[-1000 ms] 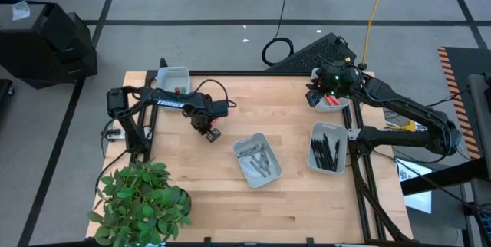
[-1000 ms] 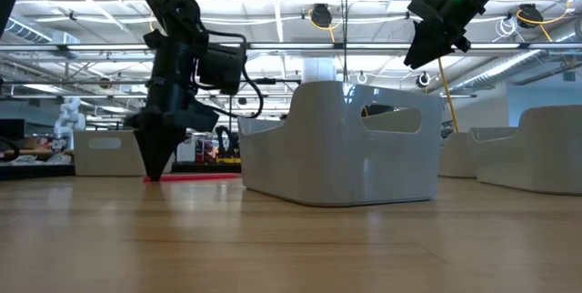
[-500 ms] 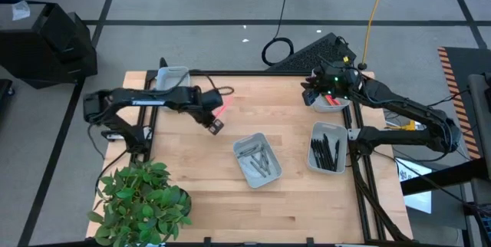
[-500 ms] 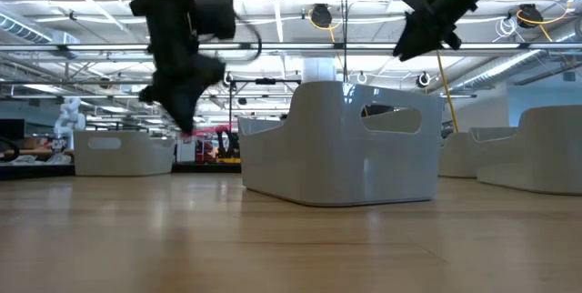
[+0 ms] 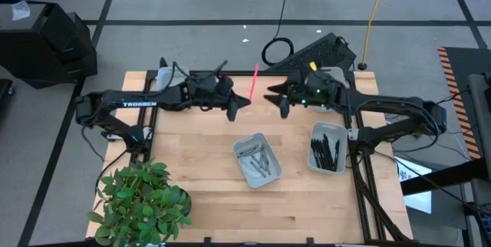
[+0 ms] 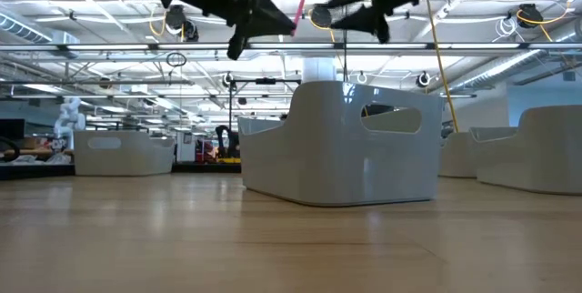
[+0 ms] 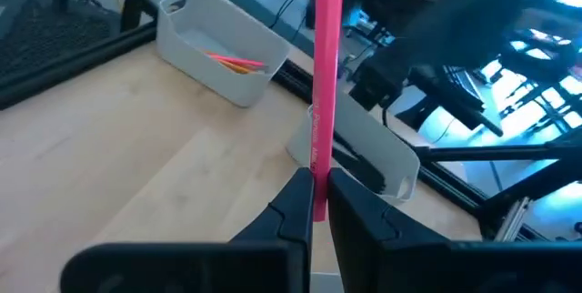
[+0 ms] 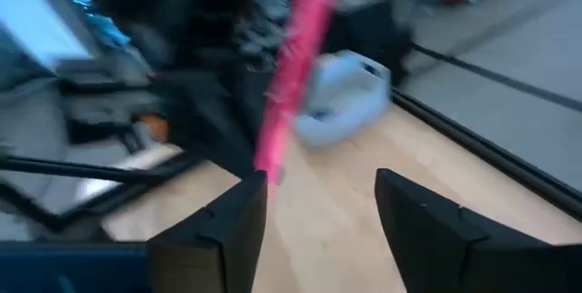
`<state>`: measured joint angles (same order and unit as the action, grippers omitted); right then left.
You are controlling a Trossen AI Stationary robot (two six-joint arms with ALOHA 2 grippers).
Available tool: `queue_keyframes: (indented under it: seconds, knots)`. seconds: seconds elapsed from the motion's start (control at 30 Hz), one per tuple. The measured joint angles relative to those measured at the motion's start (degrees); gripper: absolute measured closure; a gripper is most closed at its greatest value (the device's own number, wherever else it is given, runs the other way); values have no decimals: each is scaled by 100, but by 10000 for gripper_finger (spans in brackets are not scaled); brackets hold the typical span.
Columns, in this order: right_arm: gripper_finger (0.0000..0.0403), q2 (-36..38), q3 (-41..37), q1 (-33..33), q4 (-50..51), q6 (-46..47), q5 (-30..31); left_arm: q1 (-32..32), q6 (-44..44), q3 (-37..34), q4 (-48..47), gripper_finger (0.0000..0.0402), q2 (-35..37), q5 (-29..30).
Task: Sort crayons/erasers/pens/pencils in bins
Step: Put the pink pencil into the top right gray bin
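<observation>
Surface: pale wooden counter (image 5: 199,170) on a black frame, grey floor with dark tape lines around it; a leafy green plant (image 5: 142,201) sits at the near left corner
Room: from counter height, a long hall with strip lights and white ceiling trusses
Left claw (image 5: 244,101): raised above the far middle of the counter; pressed together on the lower end of a pink pencil (image 5: 253,83), which stands nearly upright past its fingers (image 7: 293,204); probably lifted clear so the other arm can take it
Right claw (image 5: 278,100): facing the left one, just beside the pencil; about half open, nothing between its fingers (image 8: 227,225); it looks placed to receive the pencil
Pencil bin (image 5: 326,103): far right edge, mostly under the right arm; the left wrist view shows pink and orange sticks inside, so this is the likely target
Pen bin (image 5: 328,149): right edge, black pens inside
Crayon bin (image 5: 257,159): middle, grey crayons inside
Fourth bin (image 5: 170,78): far left corner; contents hidden
</observation>
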<state>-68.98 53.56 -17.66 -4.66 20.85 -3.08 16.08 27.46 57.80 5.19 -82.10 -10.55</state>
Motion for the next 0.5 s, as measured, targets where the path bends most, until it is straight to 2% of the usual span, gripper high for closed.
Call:
queue_keyframes:
  seconds: [0.23,0.33,0.5]
  knots:
    - [207,-261,2,368,-1161,-28,15,-128,-263,-7,464,371,-9,-7]
    - [214,-391,2,391,-1314,215,193,-256,-492,-7,813,371,-12,-9]
    - [223,-607,0,430,-1970,517,-85,-395,-809,-7,844,371,-5,121]
